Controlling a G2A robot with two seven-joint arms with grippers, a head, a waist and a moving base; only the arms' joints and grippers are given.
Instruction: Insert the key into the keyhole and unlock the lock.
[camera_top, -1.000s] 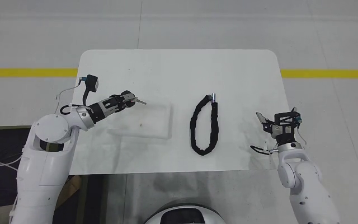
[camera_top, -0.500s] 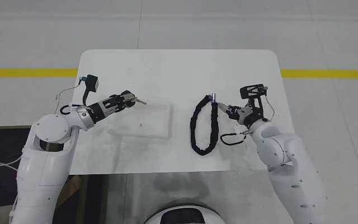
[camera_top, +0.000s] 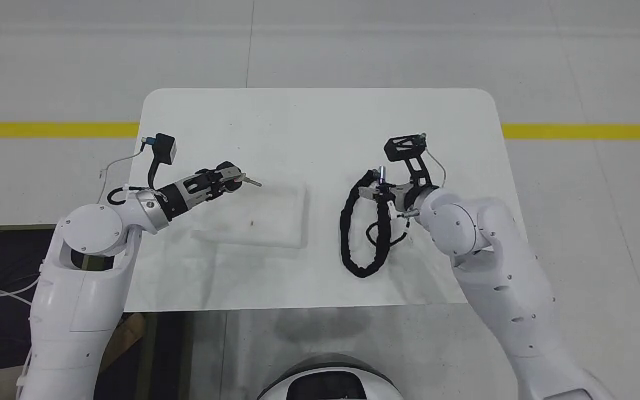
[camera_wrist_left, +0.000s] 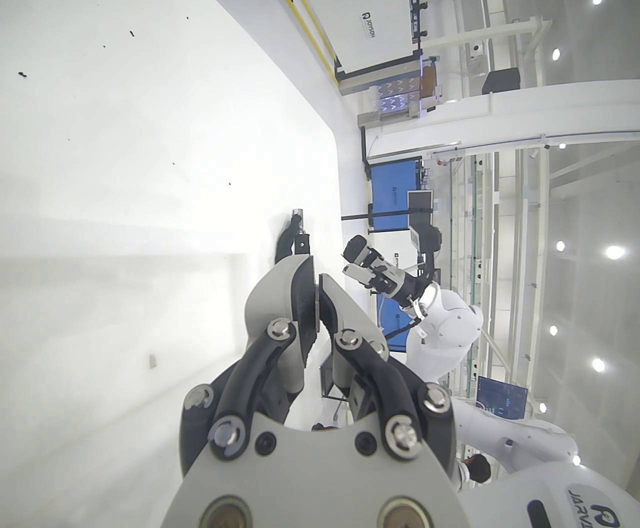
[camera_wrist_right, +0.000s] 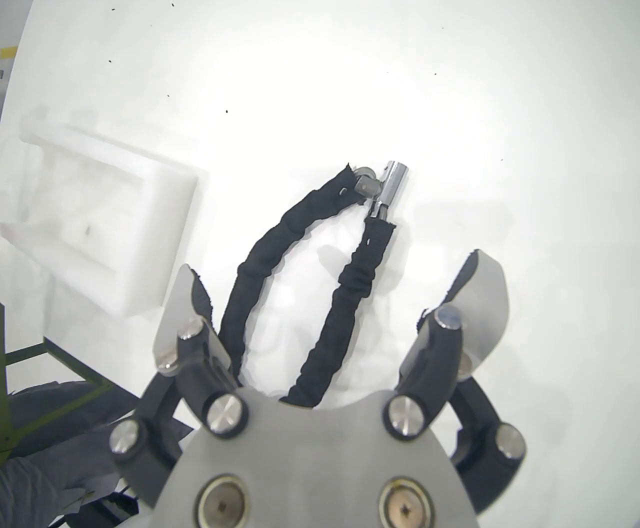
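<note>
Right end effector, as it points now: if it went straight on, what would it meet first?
Most likely the lock's black sleeved strand, lying inside the span of the open right end effector; the metal cylinder sits beyond. Height above the strand is unclear.

White table (camera_top: 300, 120): black sleeved chain lock (camera_top: 346, 232) looped near middle; white foam tray (camera_top: 265, 215) near, not touching.

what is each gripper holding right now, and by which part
The left gripper pinches the key by one end, the other end poking out. The right gripper is open over the lock, holding nothing.
</note>
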